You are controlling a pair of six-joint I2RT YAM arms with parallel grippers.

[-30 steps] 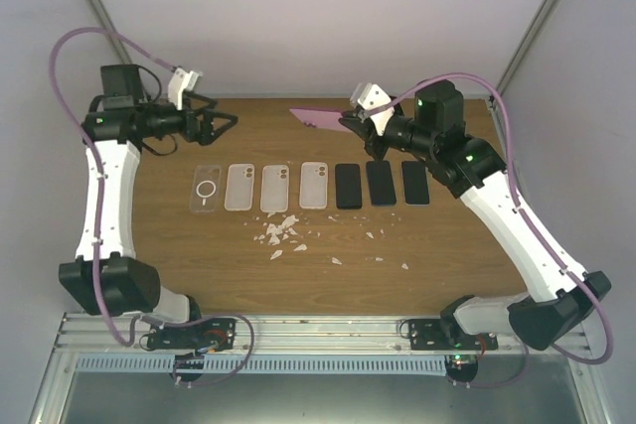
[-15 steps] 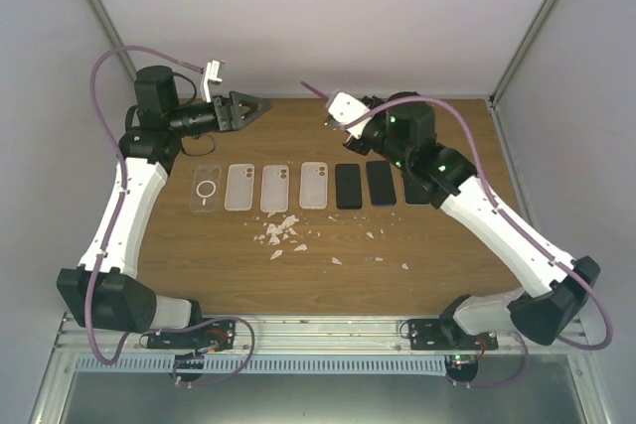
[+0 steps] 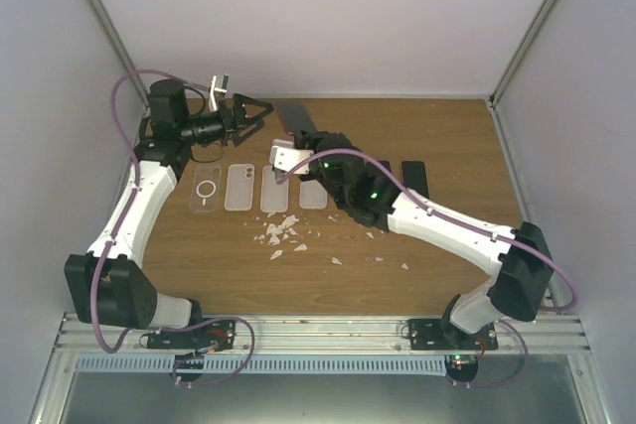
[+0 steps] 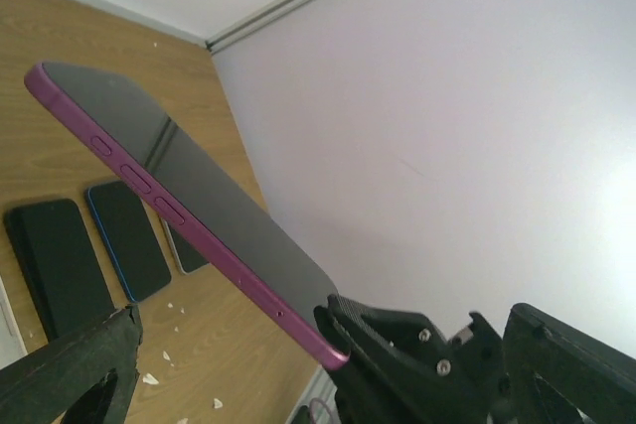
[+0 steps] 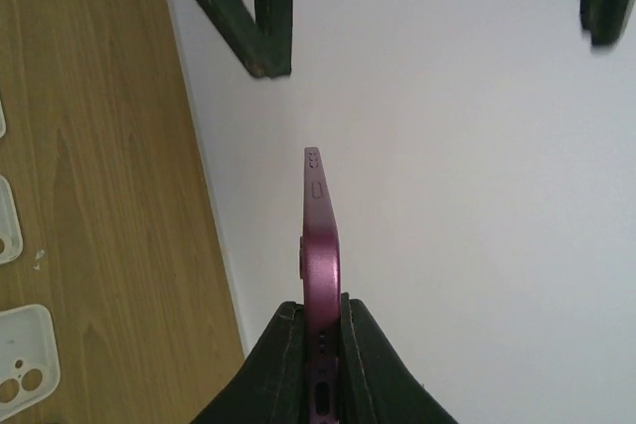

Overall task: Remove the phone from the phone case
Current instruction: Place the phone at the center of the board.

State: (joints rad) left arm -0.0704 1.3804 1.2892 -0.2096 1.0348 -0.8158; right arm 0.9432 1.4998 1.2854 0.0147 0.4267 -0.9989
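My right claw [image 5: 320, 333] is clamped on one short end of the phone [image 4: 189, 196], pinching it face and back, and holds it up off the counter [image 3: 437, 245] near the back edge. The phone sits in its purple case [image 5: 320, 245]; the side buttons on the case rim show in the left wrist view.

My left claw [image 3: 256, 114] is spread wide apart and holds nothing. It points toward the phone's free end, and from above the two are just beside each other.

What matters for the next move is how they line up. The phone's long axis runs from the right claw toward the back of the counter, crosswise in front of the left one. In the right wrist view I see it edge-on. So the left arm is nearer to the free end, and I judge that arm should close on the case rim there while the right one grips.

Below on the counter lie a row of clear cases [image 3: 243, 186], some bare dark phones [image 3: 412, 174] and scattered white bits [image 3: 283, 233].
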